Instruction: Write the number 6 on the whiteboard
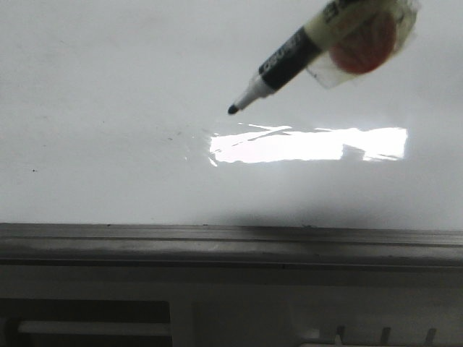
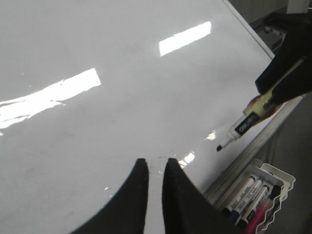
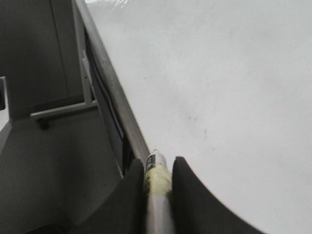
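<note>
The whiteboard (image 1: 108, 108) fills the front view, glossy white, with a bright glare (image 1: 304, 144) and a grey rail (image 1: 217, 242) along its near edge. No ink line of a number 6 shows on it. My right gripper (image 3: 157, 163) is shut on a black-and-white marker (image 3: 158, 170) wrapped in yellowish tape. In the front view the marker (image 1: 289, 61) slants down from the upper right, its black tip just above the board near the glare. My left gripper (image 2: 156, 163) hovers over the board, its fingers nearly together and empty.
A white wire tray (image 2: 280, 178) with several markers (image 2: 246, 195) hangs beyond the board's rail. The right arm (image 2: 287, 63) shows dark over the board's edge. Faint dark specks mark the board (image 3: 195, 118).
</note>
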Robot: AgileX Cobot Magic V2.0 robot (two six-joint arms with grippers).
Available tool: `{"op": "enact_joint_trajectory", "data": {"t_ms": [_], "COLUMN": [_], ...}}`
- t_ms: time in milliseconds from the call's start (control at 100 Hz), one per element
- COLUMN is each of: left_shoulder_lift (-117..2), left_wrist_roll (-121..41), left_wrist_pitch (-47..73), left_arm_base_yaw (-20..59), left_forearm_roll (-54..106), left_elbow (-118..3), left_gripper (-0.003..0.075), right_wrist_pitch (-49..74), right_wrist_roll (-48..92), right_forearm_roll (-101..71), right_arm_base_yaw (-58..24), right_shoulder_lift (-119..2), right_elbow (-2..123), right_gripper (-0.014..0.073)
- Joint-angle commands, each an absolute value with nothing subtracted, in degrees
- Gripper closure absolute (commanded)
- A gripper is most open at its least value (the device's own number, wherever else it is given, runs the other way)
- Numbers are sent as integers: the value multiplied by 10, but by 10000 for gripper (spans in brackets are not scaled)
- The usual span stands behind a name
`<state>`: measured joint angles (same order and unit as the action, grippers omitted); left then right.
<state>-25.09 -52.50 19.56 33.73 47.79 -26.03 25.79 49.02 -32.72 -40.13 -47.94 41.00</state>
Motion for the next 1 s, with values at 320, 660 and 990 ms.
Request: {"op": "enact_joint_trajectory", "data": {"t_ms": [320,660,990], "left_shoulder_lift": [-223,-223,-223], "left_wrist_roll": [-516,-516,-516], "left_wrist_pitch": [164,164,164], "left_arm_base_yaw": [309,309,309], "left_forearm_roll": [552,552,553], "left_elbow": [-226,-225,-225], "left_gripper": [739,739,739], "right_wrist_pitch": [70,74,75], "right_wrist_roll": [485,483,470], "right_forearm_roll": [-220,-221,-221], "right_arm_base_yaw": [-393,-339,-323], "right_shoulder_lift": [-491,-514,-547], "right_elbow": [430,430,430], "right_gripper": [654,654,654]}}
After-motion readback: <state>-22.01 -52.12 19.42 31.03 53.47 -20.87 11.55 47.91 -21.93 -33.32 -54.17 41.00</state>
